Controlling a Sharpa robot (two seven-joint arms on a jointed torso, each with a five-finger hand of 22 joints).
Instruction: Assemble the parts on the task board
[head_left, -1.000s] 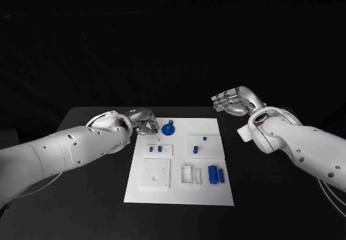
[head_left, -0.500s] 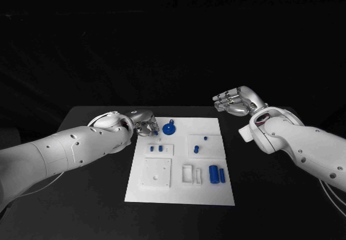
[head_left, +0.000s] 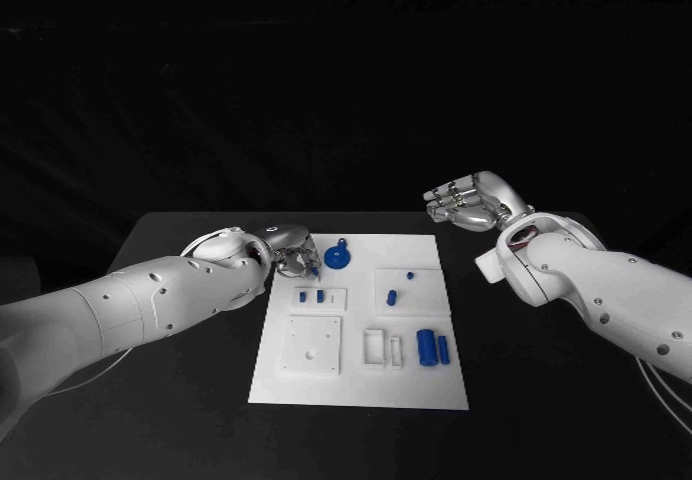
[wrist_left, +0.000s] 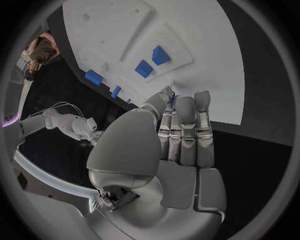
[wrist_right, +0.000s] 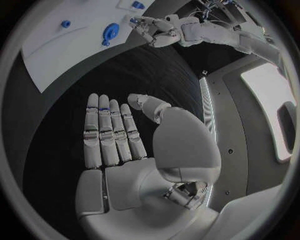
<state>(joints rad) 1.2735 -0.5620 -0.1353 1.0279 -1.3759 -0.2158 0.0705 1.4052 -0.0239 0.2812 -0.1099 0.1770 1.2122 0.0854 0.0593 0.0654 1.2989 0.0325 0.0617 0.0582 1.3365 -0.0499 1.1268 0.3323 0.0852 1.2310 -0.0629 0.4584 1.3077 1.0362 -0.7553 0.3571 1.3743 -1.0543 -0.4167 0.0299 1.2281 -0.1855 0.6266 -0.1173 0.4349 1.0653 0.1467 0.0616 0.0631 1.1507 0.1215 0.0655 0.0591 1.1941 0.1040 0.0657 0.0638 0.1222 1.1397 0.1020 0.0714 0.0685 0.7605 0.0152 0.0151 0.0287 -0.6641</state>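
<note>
Left hand (head_left: 293, 252) sits at the board's (head_left: 361, 395) far left corner, fingers pressed together, holding a small blue part. Right hand (head_left: 469, 203) hovers off the board's far right corner, fingers spread, empty. Blue parts (head_left: 427, 346) lie on the board.

white task board (head_left: 361, 385) with small blue parts (head_left: 427, 346) on a black table (head_left: 173, 400); two white arms (head_left: 130, 305) end in silver hands (head_left: 464, 205).

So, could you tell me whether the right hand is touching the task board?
Apart. The right wrist view shows the right hand open over bare black table, well clear of the task board; the head view agrees.
</note>
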